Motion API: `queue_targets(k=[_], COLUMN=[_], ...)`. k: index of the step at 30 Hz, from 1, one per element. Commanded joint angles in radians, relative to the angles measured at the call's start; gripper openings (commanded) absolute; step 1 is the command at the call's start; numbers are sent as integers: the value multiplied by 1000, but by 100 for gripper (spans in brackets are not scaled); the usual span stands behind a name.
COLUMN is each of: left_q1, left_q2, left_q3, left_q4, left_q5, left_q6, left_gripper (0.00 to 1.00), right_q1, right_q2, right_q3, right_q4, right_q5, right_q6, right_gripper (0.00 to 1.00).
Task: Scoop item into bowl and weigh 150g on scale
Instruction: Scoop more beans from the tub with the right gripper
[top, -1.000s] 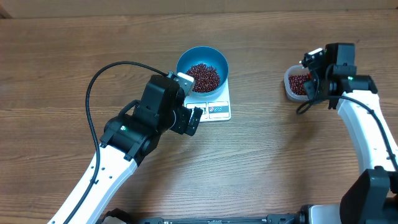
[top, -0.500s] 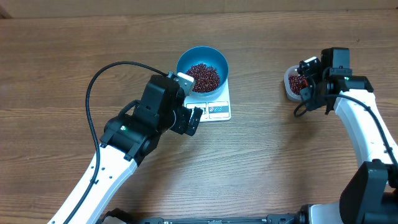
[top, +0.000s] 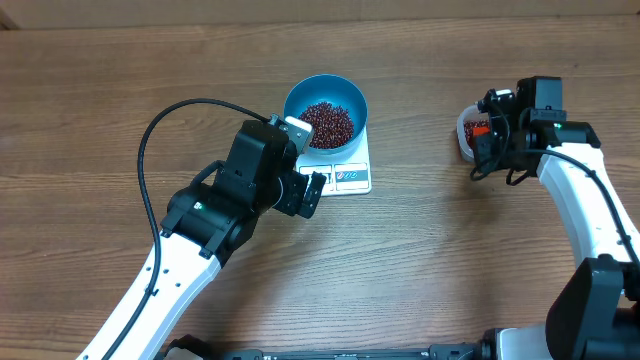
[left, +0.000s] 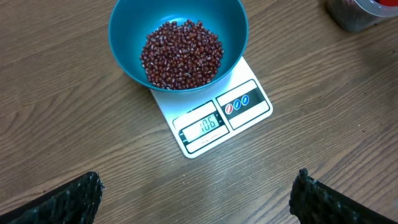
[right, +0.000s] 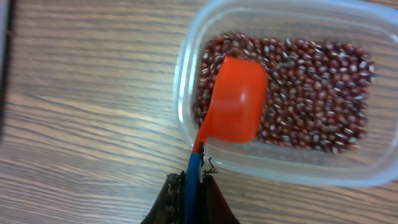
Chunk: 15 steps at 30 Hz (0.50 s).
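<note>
Your right gripper (right: 189, 186) is clamped on the orange scoop (right: 235, 99), cup over the beans (right: 311, 87) in the clear tub (right: 286, 173), and the blue bowl (top: 300, 98) on the scale (top: 352, 177) sits well left, near your wide-open left gripper (left: 193, 196).

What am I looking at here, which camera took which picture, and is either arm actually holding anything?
Two white robot arms work at a wooden table. One picture looks down from above; the other two come from cameras on the wrists. A blue bowl of red-brown beans sits on a small white scale. The left hand is open and empty, near the scale. The right hand is shut on the blue handle of an orange scoop, whose cup is over more beans in a clear tub.
</note>
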Motion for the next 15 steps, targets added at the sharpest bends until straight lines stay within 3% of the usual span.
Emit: queue_targets(k=[1,15], left_q1=[4,4], left_q2=[4,4], left_q3=[-8,-8], left_q4=[0,0], left_q5=[14,14], left_q6=[5,5], left_gripper=[100,100], right_q1=[-8,-159], right_q2=[11,22], right_q3=[-8,-8], right_q4=[7,20], right_q5=[-139,-397], right_q6=[48,56], right_gripper=[4,4])
